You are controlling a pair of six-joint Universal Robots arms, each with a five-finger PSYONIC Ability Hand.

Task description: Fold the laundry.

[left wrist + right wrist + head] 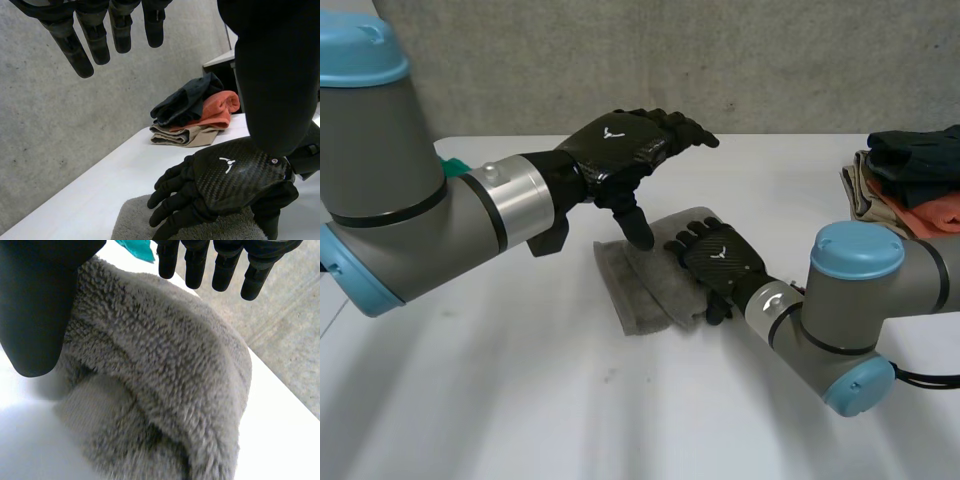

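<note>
A grey fleece cloth (642, 290) lies folded into a small thick bundle at the table's middle. My right hand (720, 258) rests flat on its right part, open, fingers straight and pointing toward the far left. The left wrist view shows that hand (227, 182) pressed on the fleece (132, 220). My left hand (616, 146) hovers above the bundle's far edge, open, fingers stretched out, thumb pointing down at the cloth. In the right wrist view the fleece (165, 375) bulges under my right hand's straight fingers (224, 266).
A stack of folded clothes (908, 185), dark, orange and beige, sits at the table's far right, also seen beyond my left hand's fingers as the stack (194, 116). A teal cloth (451, 162) peeks out behind the left arm. A grey wall stands behind the table.
</note>
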